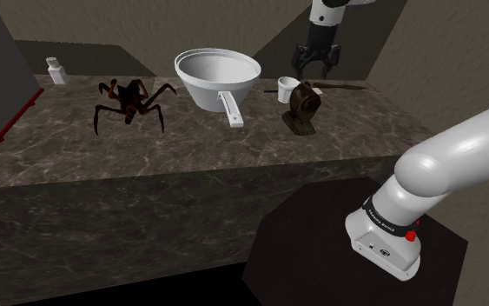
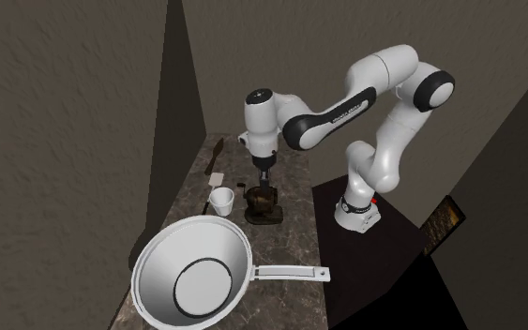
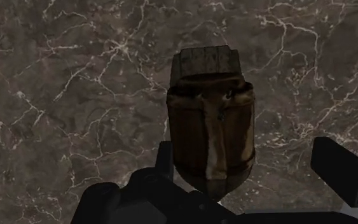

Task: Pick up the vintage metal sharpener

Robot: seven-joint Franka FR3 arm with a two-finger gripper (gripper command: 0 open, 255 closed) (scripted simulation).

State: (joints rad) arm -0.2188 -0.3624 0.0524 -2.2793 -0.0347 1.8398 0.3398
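The dark marble desk [image 1: 234, 148] carries everything, and the white arm [image 2: 332, 117] reaches out over the end of it that lies toward the shoulder view's right. Next in bulk is the white pan [image 1: 208, 87] at the back edge, with its handle pointing toward the front edge. Then comes a brown spider figure [image 1: 129, 97] in the middle of the desk. The brown sharpener [image 1: 303, 106], my target, stands upright about midway between the back and front edges. It is just beside a small white cup [image 1: 287, 84], which sits between it and the pan. A small white bottle [image 1: 56, 69] stands at the far back corner.

My worry is centring. In the wrist view the sharpener [image 3: 210, 127] sits hard over toward one finger, with a wide gap to the other finger [image 3: 339, 168]. If I descend and close like this, I judge the near finger will meet the rounded body first. That could shove the sharpener sideways or tip it on its base, perhaps into the cup.

The pincer [image 1: 319, 63] hangs above the sharpener with its jaws spread wide. It holds nothing, and I see no contact with the sharpener.
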